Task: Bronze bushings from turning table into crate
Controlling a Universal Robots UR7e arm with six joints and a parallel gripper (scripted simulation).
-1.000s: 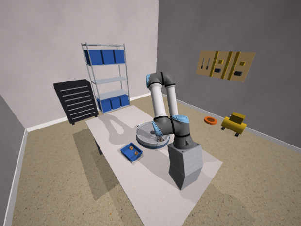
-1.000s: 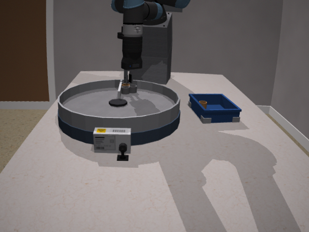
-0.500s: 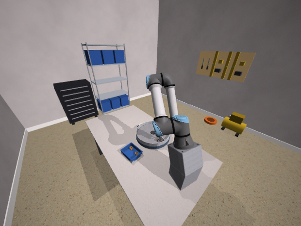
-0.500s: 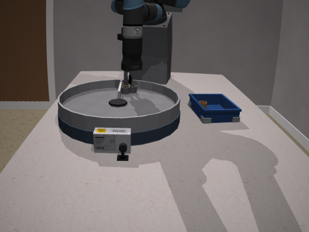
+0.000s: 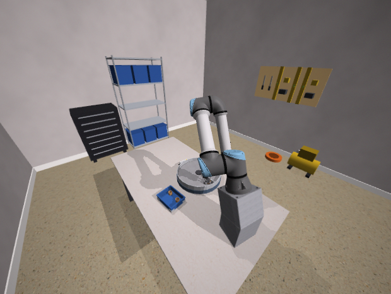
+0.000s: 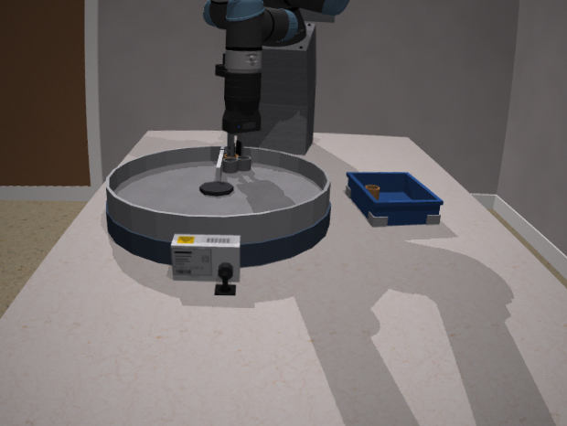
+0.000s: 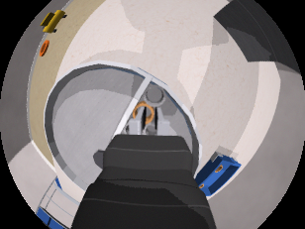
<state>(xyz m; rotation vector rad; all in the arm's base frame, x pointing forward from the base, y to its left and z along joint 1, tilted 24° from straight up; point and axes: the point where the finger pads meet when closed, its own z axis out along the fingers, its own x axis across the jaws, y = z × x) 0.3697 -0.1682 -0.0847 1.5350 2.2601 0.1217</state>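
The grey turning table (image 6: 219,220) (image 5: 186,182) (image 7: 75,115) stands on the white table. At its far side a bronze bushing (image 6: 225,156) (image 7: 145,113) stands in a tight cluster with three steel bushings (image 6: 245,162) (image 6: 228,166), next to a white divider bar (image 6: 219,167). My gripper (image 6: 232,151) (image 7: 147,126) is down over this cluster, fingers partly open on either side of the bronze bushing's wall, not squeezing it. The blue crate (image 6: 395,208) (image 5: 163,197) (image 7: 216,173) to the right holds bronze bushings (image 6: 372,190) (image 5: 169,192) (image 5: 177,199).
A dark hub (image 6: 216,187) sits at the turning table's centre. A control box with a knob (image 6: 205,256) is fixed to its front. The arm's grey pedestal (image 5: 241,211) stands behind the turning table. Shelves (image 5: 139,101) and a cabinet (image 5: 98,130) stand by the far wall.
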